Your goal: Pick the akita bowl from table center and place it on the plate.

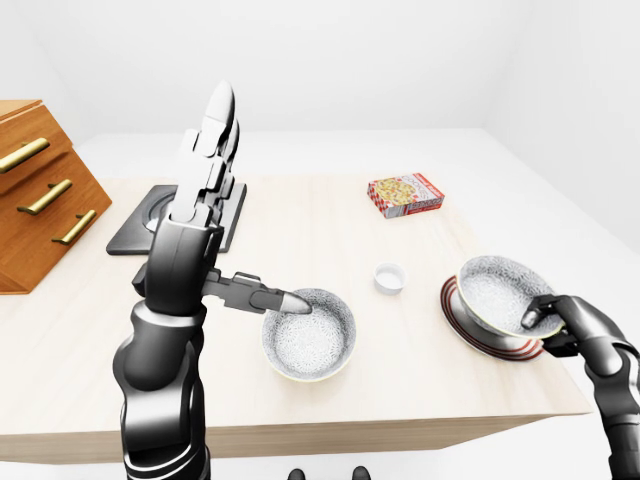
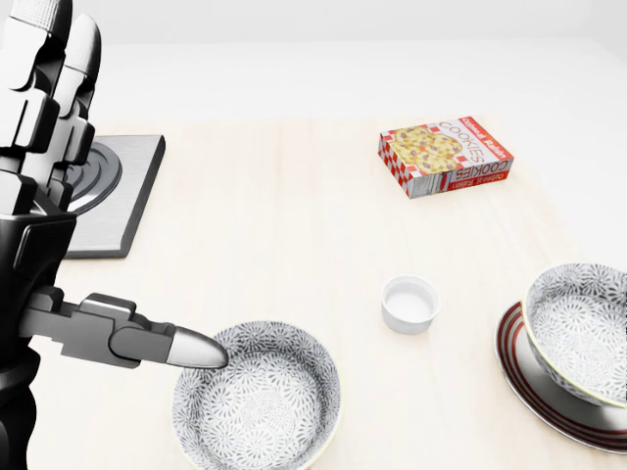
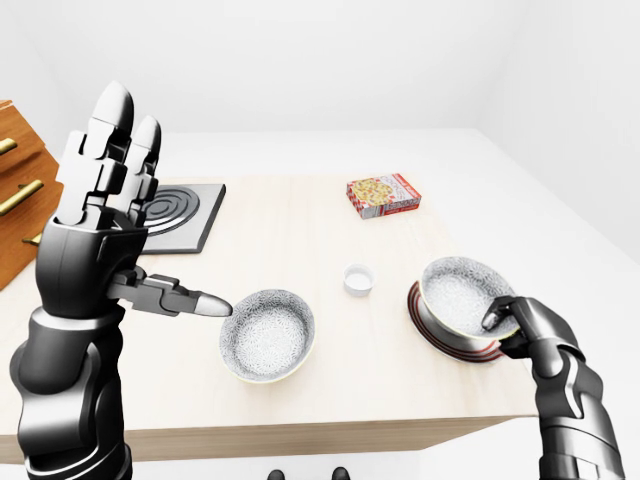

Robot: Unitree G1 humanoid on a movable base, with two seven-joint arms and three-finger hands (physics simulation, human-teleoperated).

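Closed round the rim of the akita bowl (image 3: 455,292), my right hand (image 3: 522,322) has one dark finger hooked over the edge into the bowl, with the rest of the hand outside the wall at the bowl's lower right in the right-eye view. That bowl is over the red-ringed plate (image 2: 516,367) near the table's right edge. It leans a little, and I cannot tell from here whether its foot sits flat on the plate. My left hand (image 1: 187,250) is raised above the table (image 2: 294,215) with its fingers straight up and spread open, holding nothing. Its thumb (image 2: 186,348) points sideways, with the tip over the left rim of a second patterned bowl (image 2: 257,397) at the bottom of the head view. I cannot tell whether the tip touches that rim. A small white cup (image 2: 409,304) stands between the two bowls, apart from both. Higher in the head view a cookies box (image 2: 446,157) lies flat, and a grey hotplate (image 2: 108,186) sits at the table's left side. In the left-eye view a wooden drawer unit (image 1: 40,190) with brass handles stands at the far left.
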